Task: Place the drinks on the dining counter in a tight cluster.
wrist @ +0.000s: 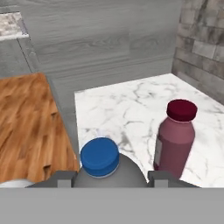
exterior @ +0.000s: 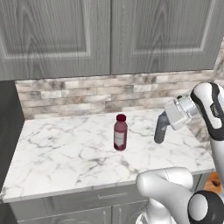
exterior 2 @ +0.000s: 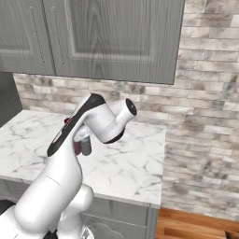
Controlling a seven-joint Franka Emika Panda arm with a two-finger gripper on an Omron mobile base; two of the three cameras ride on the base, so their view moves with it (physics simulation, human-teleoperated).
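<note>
Now grey-blue bottle (exterior: pixel 160 129) tilted in gripper (wrist: pixel 109 180), red bottle (exterior: pixel 120 132) upright nearby.

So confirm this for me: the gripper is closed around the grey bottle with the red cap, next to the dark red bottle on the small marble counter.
Not quite: the cap is blue, not red. The hand view shows the grey bottle with its blue cap between the gripper's fingers, beside the dark red bottle on the small marble counter.

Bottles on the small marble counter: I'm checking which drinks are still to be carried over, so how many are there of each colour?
Dark red bottle: 1
Grey bottle with a blue cap: 1, between the fingers of the gripper
Total: 2 bottles, one on the marble counter and one held in the gripper
</note>
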